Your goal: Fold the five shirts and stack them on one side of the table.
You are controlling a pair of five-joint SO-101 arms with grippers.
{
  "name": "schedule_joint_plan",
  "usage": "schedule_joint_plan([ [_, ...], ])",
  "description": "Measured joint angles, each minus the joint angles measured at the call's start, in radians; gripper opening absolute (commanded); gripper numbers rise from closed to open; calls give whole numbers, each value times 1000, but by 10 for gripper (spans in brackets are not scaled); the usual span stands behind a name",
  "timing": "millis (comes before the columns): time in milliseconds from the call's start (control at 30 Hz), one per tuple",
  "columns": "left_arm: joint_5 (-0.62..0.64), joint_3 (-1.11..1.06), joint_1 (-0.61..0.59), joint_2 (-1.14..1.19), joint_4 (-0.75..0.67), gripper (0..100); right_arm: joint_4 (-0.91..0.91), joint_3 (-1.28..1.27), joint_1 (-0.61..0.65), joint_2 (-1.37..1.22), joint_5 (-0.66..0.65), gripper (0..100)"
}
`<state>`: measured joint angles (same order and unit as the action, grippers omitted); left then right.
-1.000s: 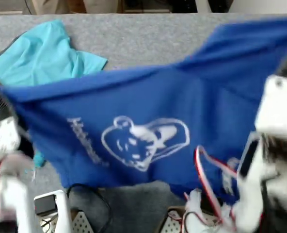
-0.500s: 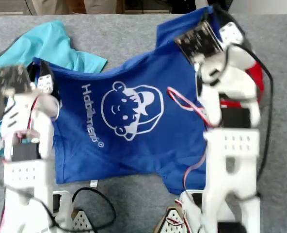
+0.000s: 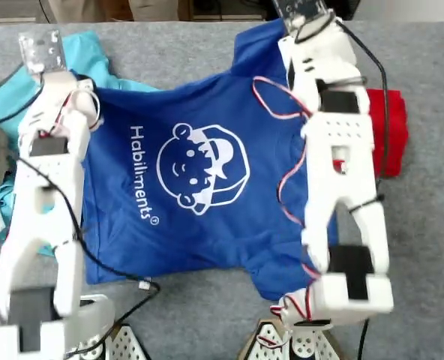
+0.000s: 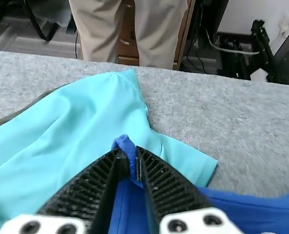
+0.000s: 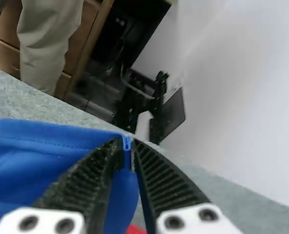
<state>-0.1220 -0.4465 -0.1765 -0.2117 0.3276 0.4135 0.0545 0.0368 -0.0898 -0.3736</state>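
Overhead view: blue shirt spread print-up on the grey table, held at its two far corners by the left arm and the right arm. A crumpled cyan shirt lies just beside the left arm's tip and partly under it. A red shirt lies just beside the right arm on its outer side, partly hidden by it.

Left wrist view: left gripper clamped on a small fold of the blue shirt's edge, which pokes up between the ribbed fingers. The cyan shirt lies beneath and ahead of the fingertips, with table beyond.

Right wrist view: right gripper pinched closed on a blue hem. The rest of the blue cloth lies beneath the fingers, with table beyond the fingertips.
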Motion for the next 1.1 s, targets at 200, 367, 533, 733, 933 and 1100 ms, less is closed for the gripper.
schedule_joint_plan([
  [200, 0, 249, 0, 252, -2, 20, 209, 385, 0, -247, 89, 1],
  [367, 0, 462, 0, 381, 92, 20, 411, 816, 0, -465, 117, 1],
  [533, 0, 671, 0, 422, 273, 20, 583, 1234, -2, -663, 121, 1],
  [733, 0, 735, 0, 422, 367, 20, 769, 1524, -2, -764, 121, 1],
  [933, 0, 644, 0, 422, 381, 20, 1039, 1571, -2, -760, 121, 1],
  [1100, -48, 600, -3, 390, 612, 20, 1326, 1571, -2, -674, 115, 1],
])
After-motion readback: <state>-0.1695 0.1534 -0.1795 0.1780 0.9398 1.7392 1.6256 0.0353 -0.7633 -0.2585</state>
